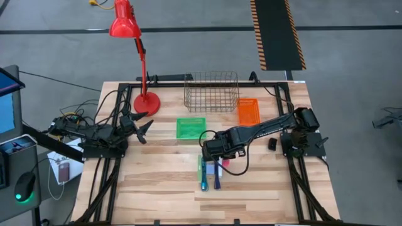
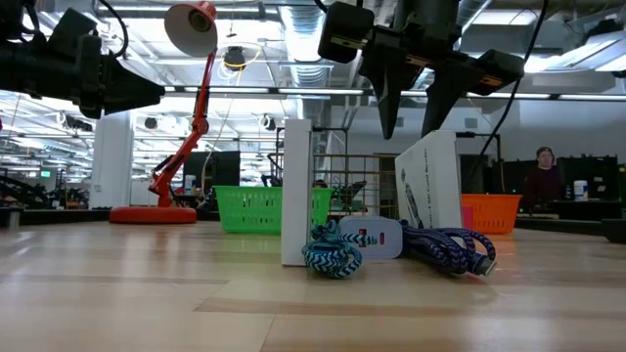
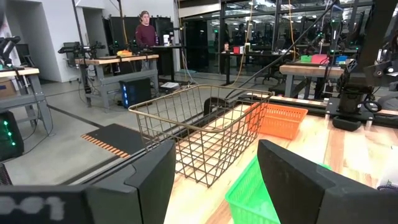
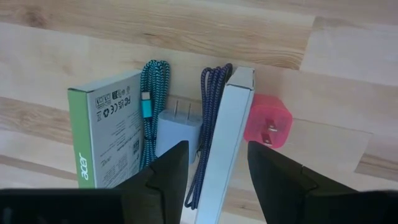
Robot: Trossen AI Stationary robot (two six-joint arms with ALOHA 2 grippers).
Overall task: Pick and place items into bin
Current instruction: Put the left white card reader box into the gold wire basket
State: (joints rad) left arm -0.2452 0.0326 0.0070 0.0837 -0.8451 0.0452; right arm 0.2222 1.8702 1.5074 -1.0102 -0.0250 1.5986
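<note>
Items sat clustered mid-table under the right gripper (image 4: 213, 171): two white boxes standing on edge, one with a green side (image 4: 106, 134) and printed label, one plain white (image 4: 225, 140). Two braided cables lay between them, one teal (image 4: 148, 99), one dark blue (image 4: 207, 112). Two small plug blocks: one pale blue-grey (image 4: 176, 127) with prongs between the cables, one pink-red (image 4: 267, 121) touching the plain box's far side. Right gripper hovered above the plain white box, fingers parted, holding nothing. Left gripper (image 1: 143, 127) waited near the red lamp (image 1: 135, 53), jaws wide apart, empty. Three bins behind: wire basket (image 1: 211, 91), green bin (image 1: 191, 128), orange bin (image 1: 248, 110).
</note>
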